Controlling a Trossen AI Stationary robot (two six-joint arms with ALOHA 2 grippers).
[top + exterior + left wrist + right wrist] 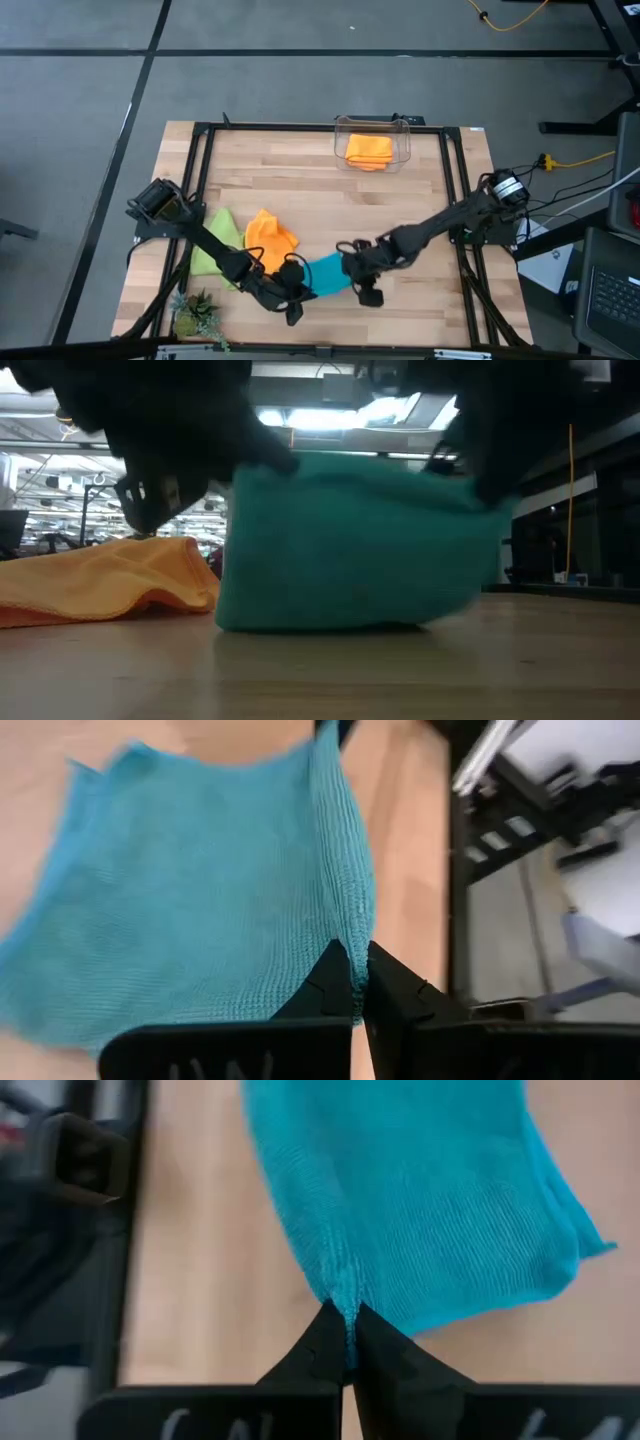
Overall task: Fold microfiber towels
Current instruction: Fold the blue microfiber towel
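Observation:
The turquoise towel (327,272) is held up between my two grippers near the table's front edge. In the low view it stands like a curtain (360,540). My left gripper (360,982) is shut on its left end, my right gripper (348,1338) on its right end. An orange towel (268,236) lies crumpled just left of it, overlapping a lime green towel (214,248) that lies flat beside it. Another orange towel (368,150) lies folded in a clear bin at the far edge. My left gripper pinches the towel's edge at a corner (350,932) between its two fingertips, slanting down from the table's left. The cloth puckers at the tips and spreads away from them. My right gripper pinches the opposite corner (340,1288) between its fingertips, slanting down from the right. The towel hangs between the two holds, its lower edge (320,622) resting on the table.
A clear bin (374,128) stands at the table's far edge. A small green plant (196,316) sits at the front left corner. A black frame (205,150) runs around the tabletop. Bare wood (320,200) lies between the bin and the towels.

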